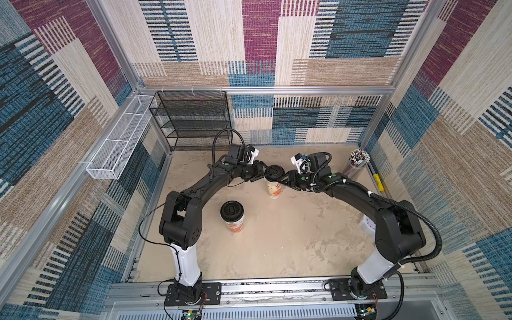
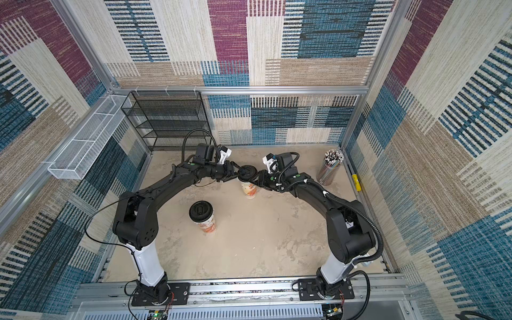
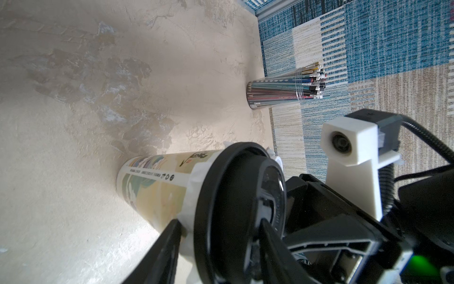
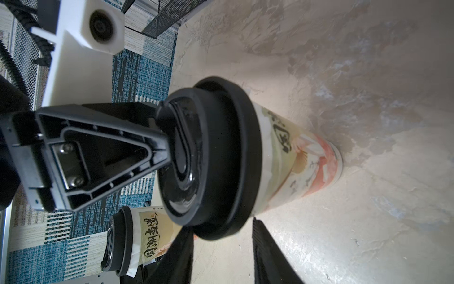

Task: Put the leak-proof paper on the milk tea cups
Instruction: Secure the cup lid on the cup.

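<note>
Two milk tea cups stand on the table, both capped with black lids. The far cup (image 1: 274, 190) (image 3: 157, 182) (image 4: 294, 157) sits between my grippers. The leak-proof paper (image 3: 194, 178) (image 4: 265, 147) shows as a white fringe under its lid (image 1: 273, 172) (image 3: 228, 196) (image 4: 216, 159). My left gripper (image 1: 267, 173) (image 3: 218, 228) is half open at the lid's edge, one finger on top and one under the rim against the paper. My right gripper (image 1: 282, 177) (image 4: 222, 226) is partly closed and straddles the opposite rim. The near cup (image 1: 234, 224) (image 4: 152, 236) stands alone, with paper (image 4: 134, 248) under its lid (image 1: 231, 211).
A clear holder of striped straws (image 1: 356, 163) (image 3: 285, 88) stands at the back right. A black mesh rack (image 1: 194, 119) fills the back left corner, and a white wire basket (image 1: 119, 144) hangs on the left wall. A yellow object (image 1: 378, 182) lies along the right edge.
</note>
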{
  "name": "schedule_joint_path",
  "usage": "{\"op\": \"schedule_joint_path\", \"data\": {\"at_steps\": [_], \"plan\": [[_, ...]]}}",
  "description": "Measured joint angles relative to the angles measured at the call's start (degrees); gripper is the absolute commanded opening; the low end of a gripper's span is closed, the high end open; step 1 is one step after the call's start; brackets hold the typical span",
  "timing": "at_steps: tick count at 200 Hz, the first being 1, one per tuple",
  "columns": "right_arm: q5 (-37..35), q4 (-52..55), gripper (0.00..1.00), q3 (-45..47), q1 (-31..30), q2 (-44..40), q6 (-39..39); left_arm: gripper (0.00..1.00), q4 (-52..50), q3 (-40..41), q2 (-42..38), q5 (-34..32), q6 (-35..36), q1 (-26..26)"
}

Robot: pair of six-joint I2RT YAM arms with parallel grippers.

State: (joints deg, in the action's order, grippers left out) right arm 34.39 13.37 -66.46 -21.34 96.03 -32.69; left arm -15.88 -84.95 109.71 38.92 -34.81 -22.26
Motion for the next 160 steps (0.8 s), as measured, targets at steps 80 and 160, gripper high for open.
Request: {"op": "schedule_joint_path", "data": {"at_steps": [80, 160], "plan": [[0.3, 3.5, 0.45, -4.9, 2.2, -9.2, 1.7, 0.52, 0.0, 0.0, -0.2, -0.2, 0.0, -0.2], [-1.4, 1.5, 0.38, -6.6, 4.0, -3.5, -6.0, 0.52, 0.0, 0.1, -0.2, -0.2, 0.0, -0.2]]}}
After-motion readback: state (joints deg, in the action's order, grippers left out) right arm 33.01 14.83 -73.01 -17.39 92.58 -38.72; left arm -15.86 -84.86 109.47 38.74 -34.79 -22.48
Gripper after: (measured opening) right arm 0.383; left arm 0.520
